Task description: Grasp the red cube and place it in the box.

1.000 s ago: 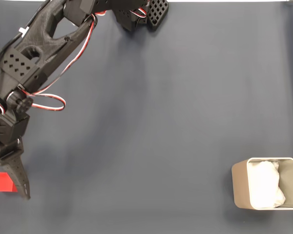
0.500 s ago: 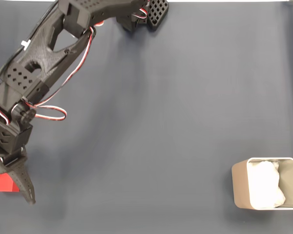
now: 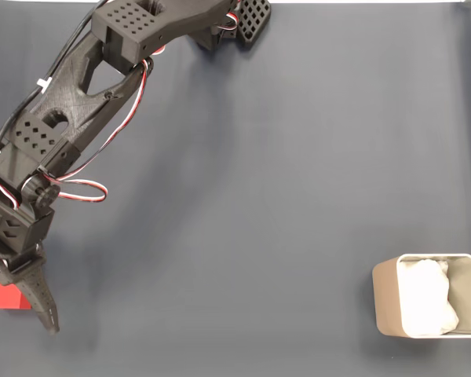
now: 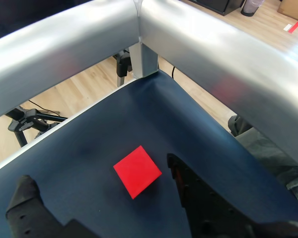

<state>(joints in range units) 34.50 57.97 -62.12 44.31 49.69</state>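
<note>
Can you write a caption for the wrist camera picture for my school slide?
The open tool hovers over the red cube on the dark blue table.

The arm [image 3: 71, 102] looks like matt black 3D-printed plastic, slightly grainy, with perforated panels. The table cover [image 3: 282, 196] is dark navy cloth, matt and smooth. The red cube [image 4: 137, 171] has flat, matt faces, no shine. The box [image 3: 386, 306] has thin beige walls with a soft sheen and a white, crumpled soft lining [image 3: 428, 298]. In the wrist view the frame rails [image 4: 208, 54] are brushed silvery metal, and the floor [image 4: 64, 99] is pale wood.

Lab-like room: metal frame [image 4: 198, 49], wood floor [image 4: 89, 89]
</note>
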